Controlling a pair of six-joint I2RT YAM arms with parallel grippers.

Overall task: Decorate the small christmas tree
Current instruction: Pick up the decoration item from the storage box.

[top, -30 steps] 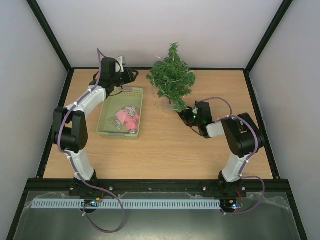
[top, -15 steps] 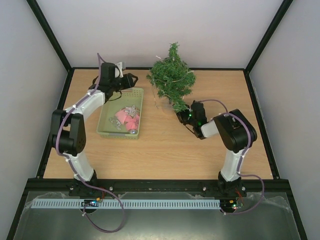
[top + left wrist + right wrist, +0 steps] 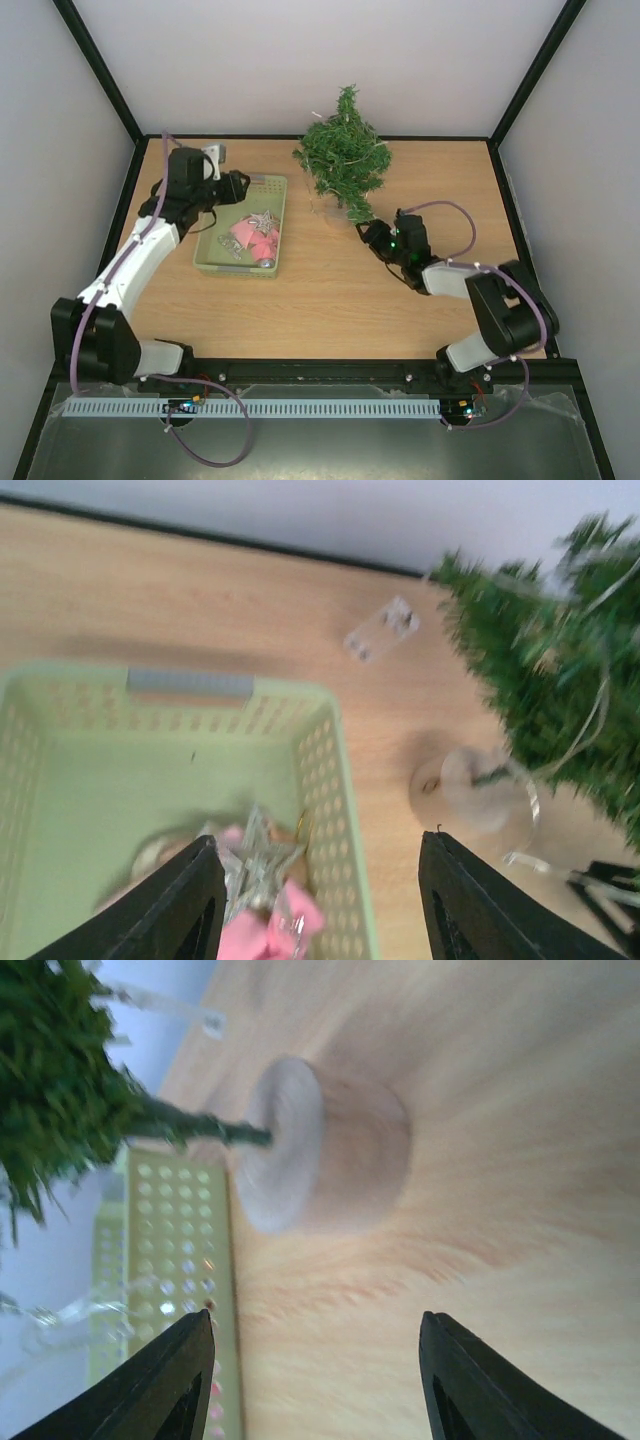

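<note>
Top external view, from the left: the left end effector point(image 3: 238, 187) hangs wide and empty over the far end of the pale green perforated plastic basket point(image 3: 240, 272) holding pink and silver ornaments point(image 3: 252, 232). To the right of the basket, the small christmas tree point(image 3: 343, 160), bushy and dark green, stands upright at the far middle of the wooden bench point(image 3: 330, 310). The right end effector point(image 3: 368, 235), also wide and empty, is nearer, just before its foot. The left wrist view makes out a silver star point(image 3: 255, 865). The right wrist view shows closely the round pale wooden foot point(image 3: 330, 1150).
</note>
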